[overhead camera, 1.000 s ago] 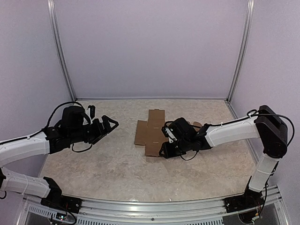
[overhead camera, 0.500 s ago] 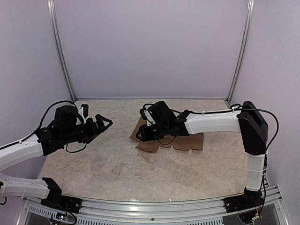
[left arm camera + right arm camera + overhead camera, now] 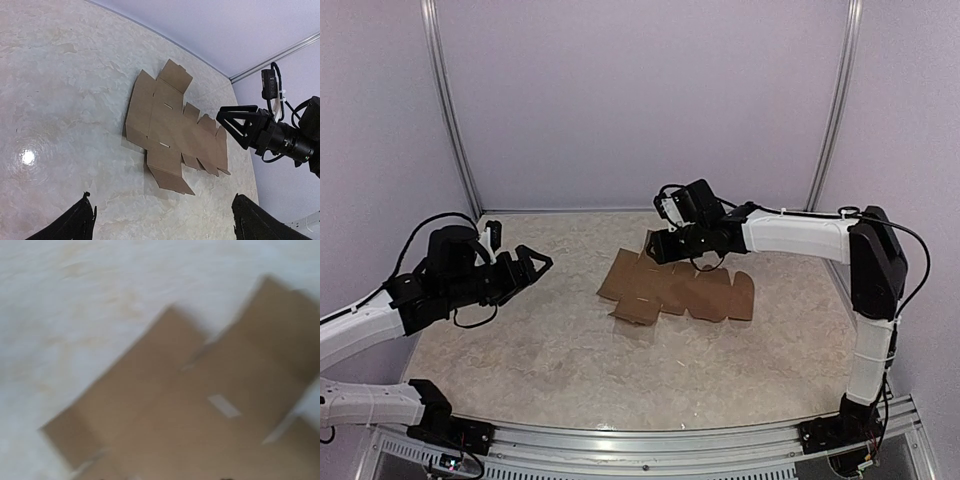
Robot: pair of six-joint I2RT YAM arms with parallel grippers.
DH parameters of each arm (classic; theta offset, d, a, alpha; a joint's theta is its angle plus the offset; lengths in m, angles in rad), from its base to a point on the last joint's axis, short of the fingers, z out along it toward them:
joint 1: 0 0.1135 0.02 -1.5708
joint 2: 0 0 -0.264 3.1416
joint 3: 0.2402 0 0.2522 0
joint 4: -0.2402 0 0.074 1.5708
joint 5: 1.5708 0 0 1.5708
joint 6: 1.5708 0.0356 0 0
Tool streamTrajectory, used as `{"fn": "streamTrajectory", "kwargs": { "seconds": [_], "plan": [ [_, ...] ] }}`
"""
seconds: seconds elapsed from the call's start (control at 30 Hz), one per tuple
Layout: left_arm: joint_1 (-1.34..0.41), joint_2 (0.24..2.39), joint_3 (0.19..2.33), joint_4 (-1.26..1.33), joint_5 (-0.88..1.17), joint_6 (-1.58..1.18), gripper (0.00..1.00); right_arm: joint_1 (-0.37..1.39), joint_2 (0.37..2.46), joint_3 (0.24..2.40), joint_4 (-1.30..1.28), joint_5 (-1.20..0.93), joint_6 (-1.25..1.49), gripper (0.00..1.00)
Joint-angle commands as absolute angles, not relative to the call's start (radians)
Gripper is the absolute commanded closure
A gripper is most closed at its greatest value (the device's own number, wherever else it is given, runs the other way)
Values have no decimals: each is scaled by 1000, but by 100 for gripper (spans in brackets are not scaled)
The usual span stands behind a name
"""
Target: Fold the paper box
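The paper box (image 3: 672,290) is a flat brown die-cut sheet with flaps and slots, lying on the marble tabletop; it also shows in the left wrist view (image 3: 167,125). My right gripper (image 3: 656,247) hovers over the sheet's far left edge, jaws apart and empty, seen from the side in the left wrist view (image 3: 232,127). The blurred right wrist view is about half filled by the sheet (image 3: 200,415), and its own fingers are out of frame. To the left of the sheet and apart from it, my left gripper (image 3: 535,263) stands open, with its fingertips (image 3: 82,220) at the frame's bottom corners.
Lilac walls with metal corner posts (image 3: 455,120) enclose the table on three sides. Bare marble (image 3: 570,350) stretches between the sheet and the arm bases along the near rail.
The right gripper swept from the sheet's near side across it to the far side and spread its jaws. The sheet shifted and now stretches rightward. The left arm drew back slightly.
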State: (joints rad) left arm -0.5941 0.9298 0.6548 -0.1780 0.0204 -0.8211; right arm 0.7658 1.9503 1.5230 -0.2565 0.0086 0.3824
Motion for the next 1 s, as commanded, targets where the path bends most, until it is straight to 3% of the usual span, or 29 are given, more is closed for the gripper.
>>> {"fn": "streamTrajectory", "kwargs": {
  "seconds": [0.0, 0.67, 0.97],
  "plan": [
    [-586, 919, 647, -218, 9, -796, 9, 694, 1974, 1589, -321, 22, 315, 49],
    [-570, 834, 656, -322, -58, -772, 1, 447, 2427, 2035, -384, -347, 349, 29],
    [-561, 860, 679, -326, -52, -750, 1, 417, 2524, 2112, -368, -455, 386, 30]
  ]
}}
